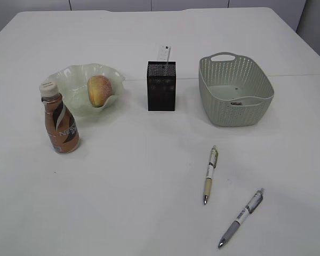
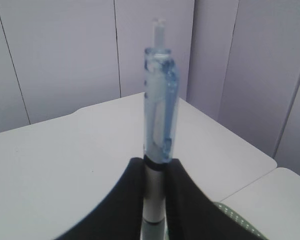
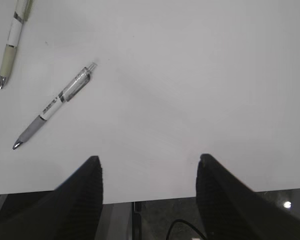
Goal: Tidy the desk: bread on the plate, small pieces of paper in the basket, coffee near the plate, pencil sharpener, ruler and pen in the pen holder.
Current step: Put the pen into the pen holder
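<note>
Left pincer [image 2: 154, 197] clamped on an upright blue pen [image 2: 159, 110]. Right pincer [image 3: 149, 192] apart, empty, above the counter's [image 3: 200, 75] near edge.

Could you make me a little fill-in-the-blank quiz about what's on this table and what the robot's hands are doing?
1. The bread lies in the green ____.
2. The left gripper is closed on a blue ____.
3. ____ pens lie loose on the desk.
4. The right gripper is ____ and holds nothing.

Missing words: plate; pen; two; open
</note>
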You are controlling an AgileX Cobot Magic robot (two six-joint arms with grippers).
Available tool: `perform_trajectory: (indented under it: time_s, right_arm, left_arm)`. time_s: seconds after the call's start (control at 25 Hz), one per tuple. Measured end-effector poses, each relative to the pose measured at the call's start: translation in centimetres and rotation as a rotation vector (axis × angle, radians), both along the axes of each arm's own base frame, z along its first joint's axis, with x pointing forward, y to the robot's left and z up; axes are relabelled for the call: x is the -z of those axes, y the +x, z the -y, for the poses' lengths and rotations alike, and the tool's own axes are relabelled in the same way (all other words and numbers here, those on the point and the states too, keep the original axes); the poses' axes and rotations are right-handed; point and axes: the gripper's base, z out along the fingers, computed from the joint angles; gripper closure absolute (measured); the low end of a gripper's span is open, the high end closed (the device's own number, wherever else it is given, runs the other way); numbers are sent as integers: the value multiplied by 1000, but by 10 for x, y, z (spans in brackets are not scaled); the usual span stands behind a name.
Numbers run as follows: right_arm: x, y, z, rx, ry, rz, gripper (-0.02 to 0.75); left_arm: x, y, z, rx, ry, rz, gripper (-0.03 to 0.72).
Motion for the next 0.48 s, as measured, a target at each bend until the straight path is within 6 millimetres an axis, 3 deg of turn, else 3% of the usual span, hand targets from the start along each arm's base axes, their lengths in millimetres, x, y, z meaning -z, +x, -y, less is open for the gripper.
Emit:
perform_trajectory:
  time_s: [0.48]
  right_arm:
    - [-1,1,3,-1,-36,9,271]
  left_arm:
    - [65,37,14,19,11,-1,614]
